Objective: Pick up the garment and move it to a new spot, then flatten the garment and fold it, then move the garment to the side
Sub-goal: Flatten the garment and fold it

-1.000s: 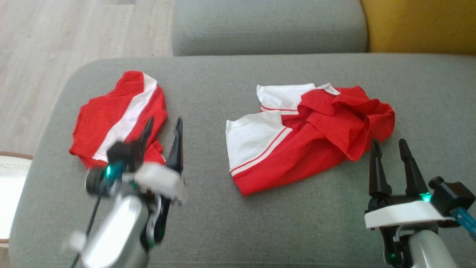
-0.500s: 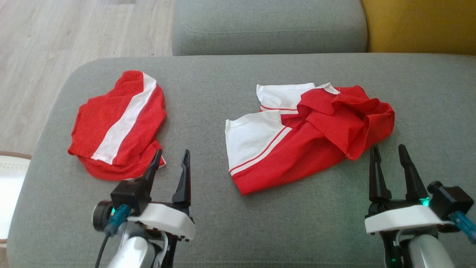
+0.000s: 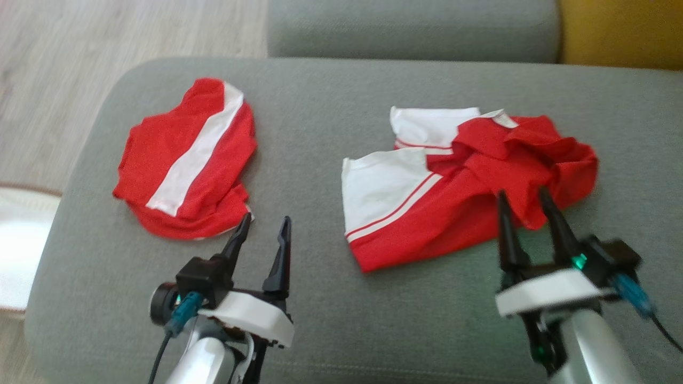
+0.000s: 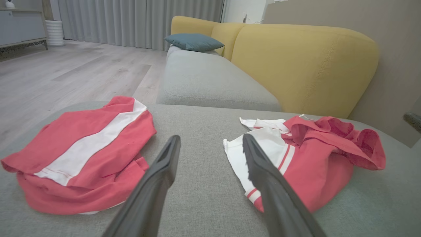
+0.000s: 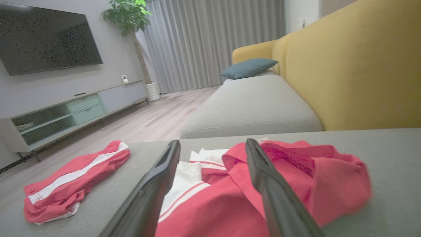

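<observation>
Two red-and-white garments lie on the grey sofa seat (image 3: 384, 325). The left garment (image 3: 187, 160), red with a white stripe, lies folded; my left gripper (image 3: 267, 217) stands open just short of its near right corner, with nothing between the fingers. The left wrist view has this folded garment (image 4: 82, 151) left of the open fingers (image 4: 158, 184). The right garment (image 3: 459, 181) is crumpled, with white sleeves. My right gripper (image 3: 523, 192) is open, its fingertips over that garment's near edge. In the right wrist view the crumpled garment (image 5: 296, 177) lies right behind the fingers (image 5: 263, 177).
A second grey seat cushion (image 3: 411, 26) lies beyond, with the yellow backrest (image 3: 619, 26) at the right. Wooden floor (image 3: 53, 53) drops off past the seat's left edge, by a white object (image 3: 16, 240). A blue pillow (image 4: 194, 41) lies far back.
My left gripper has drawn back off the folded garment toward the near edge. My right gripper has moved forward over the crumpled garment's edge. The head camera has shifted a little.
</observation>
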Controlling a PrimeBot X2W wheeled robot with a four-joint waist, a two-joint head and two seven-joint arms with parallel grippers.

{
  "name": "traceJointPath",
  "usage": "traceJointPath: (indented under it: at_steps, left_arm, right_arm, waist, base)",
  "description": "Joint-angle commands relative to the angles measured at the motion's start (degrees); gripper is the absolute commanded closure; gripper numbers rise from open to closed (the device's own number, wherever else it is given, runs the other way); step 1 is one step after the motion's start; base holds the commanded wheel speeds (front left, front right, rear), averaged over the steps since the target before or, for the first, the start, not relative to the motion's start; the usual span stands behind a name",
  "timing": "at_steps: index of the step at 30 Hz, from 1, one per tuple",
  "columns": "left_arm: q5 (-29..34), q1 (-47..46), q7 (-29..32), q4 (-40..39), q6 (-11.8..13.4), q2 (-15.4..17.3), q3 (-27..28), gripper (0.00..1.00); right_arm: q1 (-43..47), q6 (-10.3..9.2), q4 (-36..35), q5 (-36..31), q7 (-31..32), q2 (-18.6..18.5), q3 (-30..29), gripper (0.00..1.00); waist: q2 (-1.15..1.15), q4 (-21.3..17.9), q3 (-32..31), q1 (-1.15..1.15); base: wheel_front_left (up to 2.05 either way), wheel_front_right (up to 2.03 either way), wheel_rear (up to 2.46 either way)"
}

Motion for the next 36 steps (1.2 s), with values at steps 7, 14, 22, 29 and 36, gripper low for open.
traceJointPath:
  at_steps: [7,14,22,29,36]
  left_arm:
    - [0.62,-5.05,-0.70,-0.92,-1.53,-1.54,1.33,0.00]
    - [0.81,-6.37,-0.70,-0.42,-2.35,-2.58,0.70,0.00]
    - [0.67,-6.75,-0.70,-0.12,-2.51,-2.94,0.73,0.00]
    - [-0.34,-6.91,-0.70,-0.75,-2.01,-2.98,0.34,0.00]
    - [-0.80,-7.19,-0.70,-0.47,-1.55,-2.99,0.24,0.00]
  right_arm:
    - [-11.50,0.44,4.31,0.46,6.65,-0.29,5.41,0.00]
    - [-21.29,0.44,15.97,-1.61,14.75,-0.29,2.18,0.00]
    - [-28.14,0.44,27.89,-7.21,17.47,-0.29,-3.13,0.00]
    - [-31.36,0.44,33.18,-8.79,16.75,-0.29,-4.24,0.17]
    - [-33.96,0.44,35.09,-7.68,14.13,-0.29,-2.85,1.00]
  waist:
    - [0.00,5.74,5.23,0.00]
    - [0.00,10.44,8.40,0.00]
    - [0.00,13.07,9.80,0.00]
    - [0.00,13.60,10.94,0.00]
    - [0.00,13.30,10.60,0.00]
  base:
    - [0.00,0.00,0.00]
    - [0.00,0.00,0.00]
    - [0.00,0.00,0.00]
    - [0.00,0.00,0.00]
    - [0.00,0.00,0.00]
